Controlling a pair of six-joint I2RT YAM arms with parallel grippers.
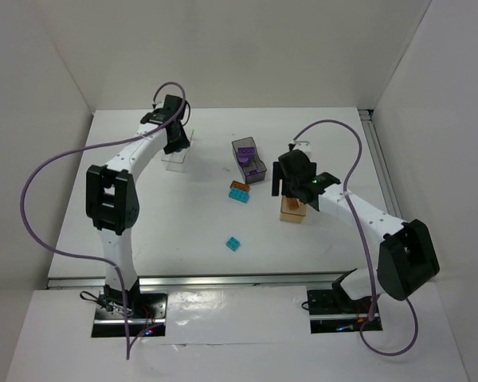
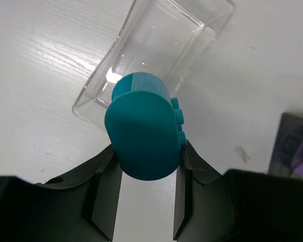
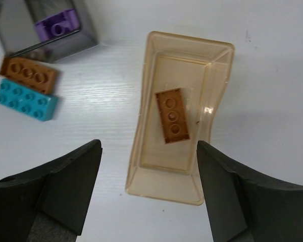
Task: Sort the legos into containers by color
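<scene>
My left gripper [image 2: 146, 161] is shut on a rounded teal lego [image 2: 144, 126] and holds it just above the near end of the clear bin [image 2: 156, 45], which stands at the back left [image 1: 175, 156]. My right gripper [image 3: 149, 151] is open and empty above the orange-tan bin [image 3: 161, 181], which holds one orange-brown lego [image 3: 172, 115]. The smoky grey bin [image 1: 249, 159] holds purple legos [image 3: 56, 25]. An orange-brown brick [image 3: 28, 73] and a teal brick [image 3: 26, 99] lie side by side on the table next to the grey bin. A small teal brick [image 1: 233, 243] lies nearer the front.
White walls enclose the table on the left, back and right. A metal rail [image 1: 378, 159] runs along the right edge. Purple cables loop from both arms. The grey bin's corner shows at the right of the left wrist view [image 2: 295, 146].
</scene>
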